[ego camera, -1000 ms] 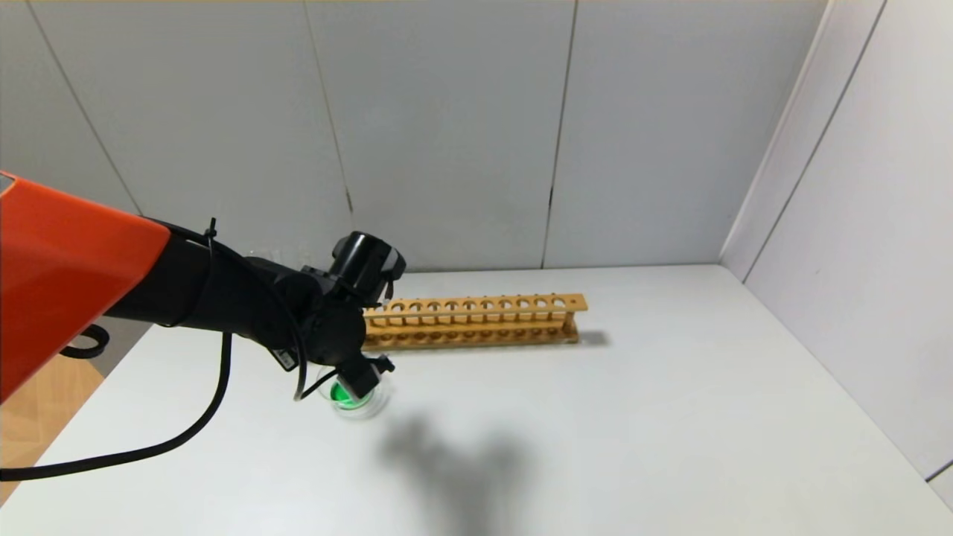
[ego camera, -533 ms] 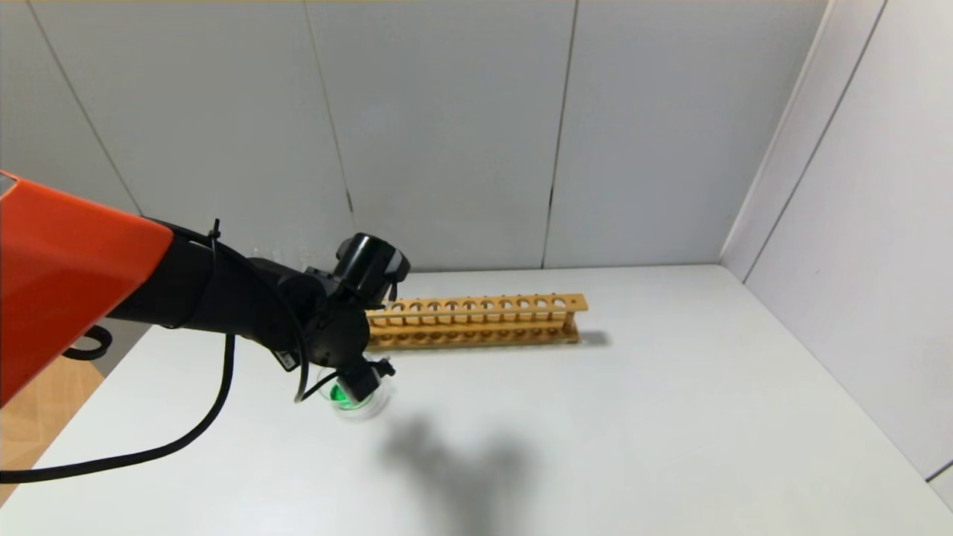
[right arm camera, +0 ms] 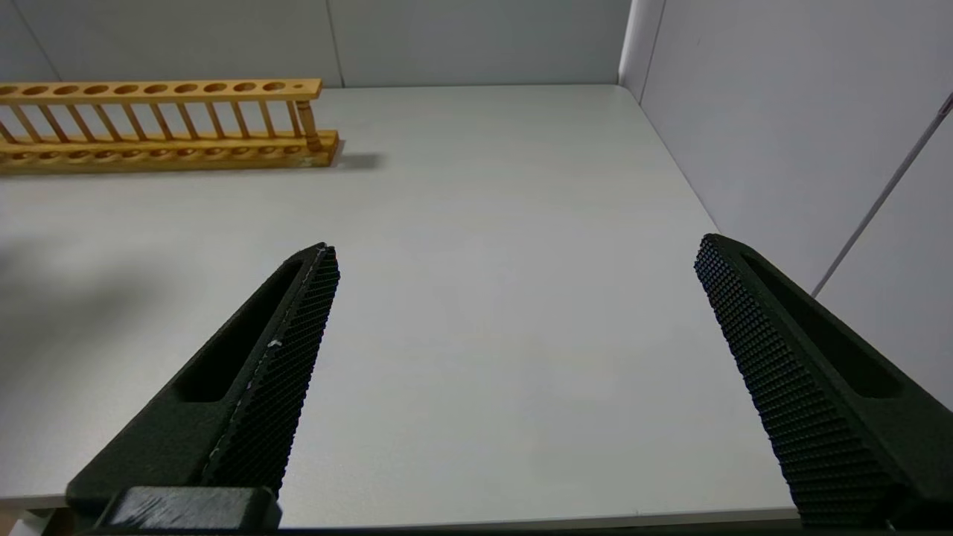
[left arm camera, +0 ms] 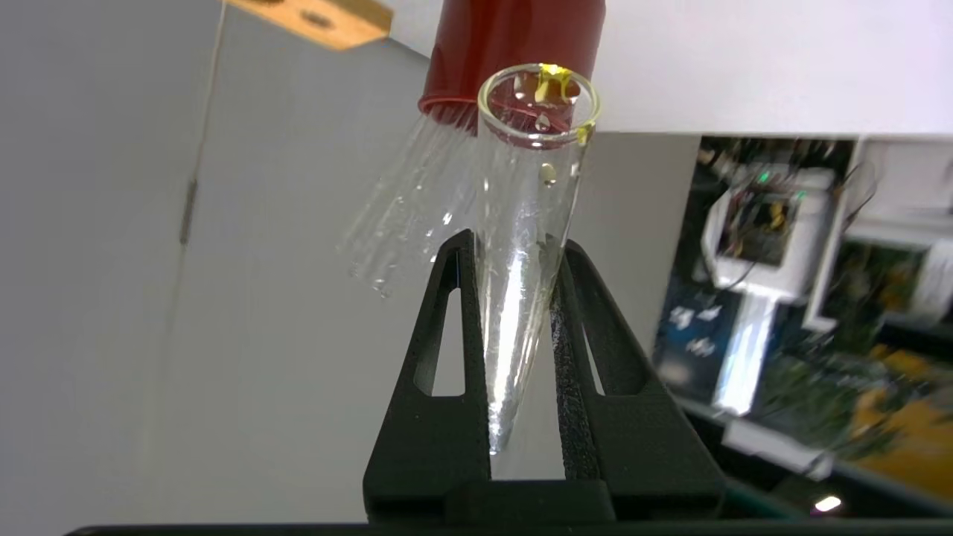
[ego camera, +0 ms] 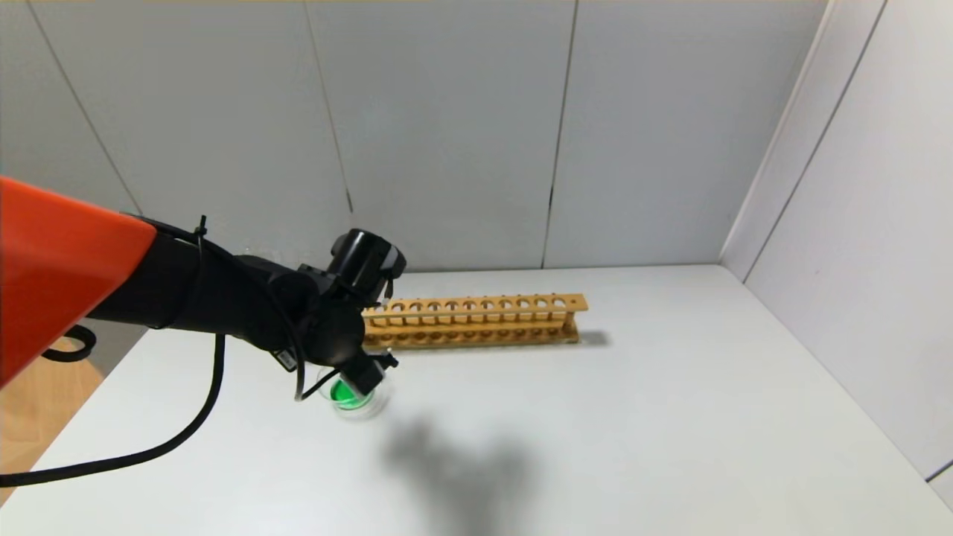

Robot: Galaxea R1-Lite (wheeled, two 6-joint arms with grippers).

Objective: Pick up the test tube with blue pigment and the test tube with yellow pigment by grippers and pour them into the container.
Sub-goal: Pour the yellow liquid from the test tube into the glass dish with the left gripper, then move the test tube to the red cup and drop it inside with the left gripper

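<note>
My left gripper (left arm camera: 515,242) is shut on the test tube with yellow pigment (left arm camera: 530,179). The tube is nearly empty, and only yellow drops cling to its open rim. In the head view the left gripper (ego camera: 366,376) hangs tilted just above the container (ego camera: 372,406), a low clear glass dish holding bright green liquid, at the table's left. The tube itself is hidden behind the hand there. My right gripper (right arm camera: 517,246) stands open over bare table at the near right, with nothing between its fingers. The test tube with blue pigment is out of view.
A long wooden tube rack (ego camera: 473,320) with empty holes stands behind the container, along the back of the white table (ego camera: 633,432). A dark red cup (left arm camera: 514,45) shows just beyond the held tube's mouth. Grey walls close the back and the right side.
The left arm has barely moved over the container. Its grip on the tube is unchanged.
</note>
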